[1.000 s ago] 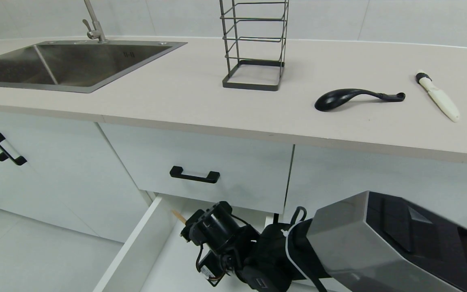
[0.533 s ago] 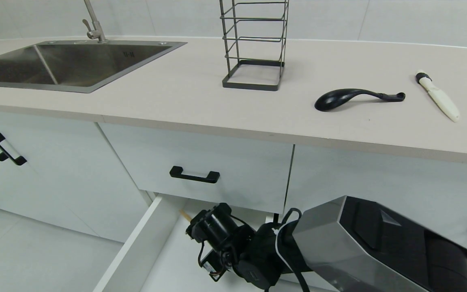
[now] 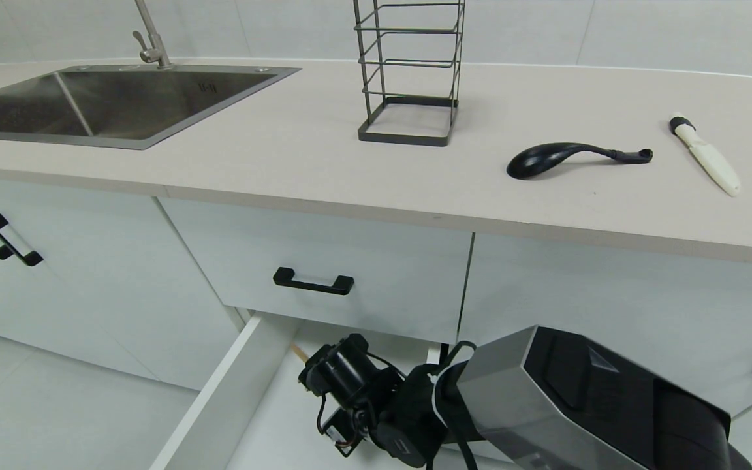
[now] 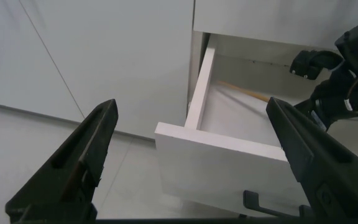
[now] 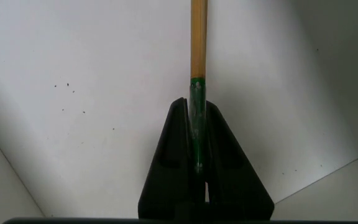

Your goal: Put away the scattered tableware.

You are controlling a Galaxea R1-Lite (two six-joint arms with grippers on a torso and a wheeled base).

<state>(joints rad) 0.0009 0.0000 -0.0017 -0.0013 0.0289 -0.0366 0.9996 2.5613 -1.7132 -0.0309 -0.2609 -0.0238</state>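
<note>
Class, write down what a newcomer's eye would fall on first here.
The right gripper, shut on a green-ended wooden chopstick, sits low in the open drawer under the counter. Up on the counter's right part lie a black ladle and a cream utensil.

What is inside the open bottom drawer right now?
Inside the drawer, the right end effector is shut on a wooden chopstick with a green end, above the drawer's white floor. The arm covers the drawer's right part, so anything there cannot be seen.
</note>
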